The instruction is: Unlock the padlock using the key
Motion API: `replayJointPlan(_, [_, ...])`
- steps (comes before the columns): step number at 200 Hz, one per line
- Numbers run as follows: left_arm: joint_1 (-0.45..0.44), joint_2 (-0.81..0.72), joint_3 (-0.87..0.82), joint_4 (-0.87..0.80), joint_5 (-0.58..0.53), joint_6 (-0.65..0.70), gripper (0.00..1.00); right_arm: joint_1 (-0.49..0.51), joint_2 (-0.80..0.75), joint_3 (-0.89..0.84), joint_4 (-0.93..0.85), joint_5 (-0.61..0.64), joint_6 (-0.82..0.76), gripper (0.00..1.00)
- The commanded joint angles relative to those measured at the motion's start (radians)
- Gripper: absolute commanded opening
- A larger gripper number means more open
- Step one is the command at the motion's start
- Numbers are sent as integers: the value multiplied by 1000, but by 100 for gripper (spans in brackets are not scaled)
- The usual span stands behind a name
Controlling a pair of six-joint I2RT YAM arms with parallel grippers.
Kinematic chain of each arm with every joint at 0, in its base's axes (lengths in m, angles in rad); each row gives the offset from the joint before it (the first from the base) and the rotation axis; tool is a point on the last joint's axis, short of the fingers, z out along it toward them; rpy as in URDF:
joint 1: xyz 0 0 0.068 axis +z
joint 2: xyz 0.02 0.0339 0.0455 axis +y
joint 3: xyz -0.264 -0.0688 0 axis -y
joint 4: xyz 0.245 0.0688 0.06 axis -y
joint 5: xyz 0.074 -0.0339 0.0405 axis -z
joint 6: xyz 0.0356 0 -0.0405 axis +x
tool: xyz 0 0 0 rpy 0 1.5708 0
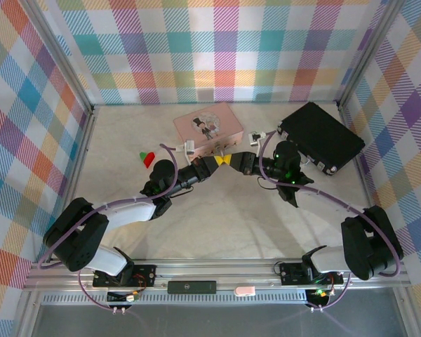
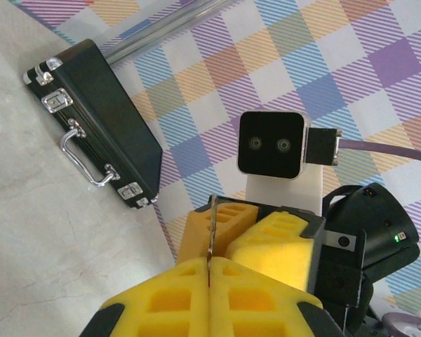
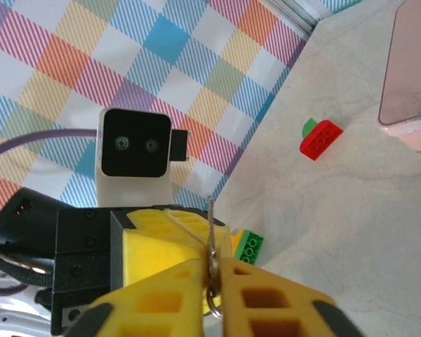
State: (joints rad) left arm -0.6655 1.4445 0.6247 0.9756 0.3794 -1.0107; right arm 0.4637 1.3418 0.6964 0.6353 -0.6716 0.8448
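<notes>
Yellow pads (image 2: 161, 302) of my L gripper (image 2: 209, 265) sit pressed together on the key (image 2: 212, 225), its thin silvery blade standing up out of the seam. My R gripper (image 3: 212, 270) meets it nose to nose, fingers still closing on the same sliver, w/ a small ring showing at the key's near end. Both tips hang over the ctr of the worktop (image 1: 266, 225), just in front of the pink picture-lid box (image 1: 209, 126).

Step in hand, as I read it: passing or re-seating the key between arms, not yet the unlock itself. Next move, I judge, needs one arm to let go w/o twisting the blade. The other must then line the blade up w/ the padlock's keyhole, and so slim a key could easily slip or rotate.

Containers: the pink box, near the far edge, has its lid down, contents unseen. So does the black briefcase (image 1: 321, 135), closed, toward the far-right corner. Left of ctr a red brick (image 3: 321, 138) lies loose, w/ a green brick (image 3: 247, 246) nearer the grippers.
</notes>
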Motion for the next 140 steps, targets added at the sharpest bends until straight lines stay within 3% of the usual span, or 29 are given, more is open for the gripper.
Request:
replayJointPlan(1, [-19,4,-8,74,4,-14,0,10,19,-8,61,-23,10,2])
replayJointPlan(44, [-20,-12,-18,66,-6,-12,0,11,11,-3,30,-5,-50,0])
replayJointPlan(72, [-4,-71,-43,-1,-31,2,42,9,-48,43,-167,32,-213,0])
replayJointPlan(86, [14,-134,-60,-82,-59,15,56,9,-76,76,-275,51,-295,0])
replayJointPlan(123, [26,-298,32,-474,-153,114,58,9,-112,129,-425,51,-420,0])
replayJointPlan(140, [24,-329,76,-555,-165,148,57,9,-120,132,-431,38,-433,0])
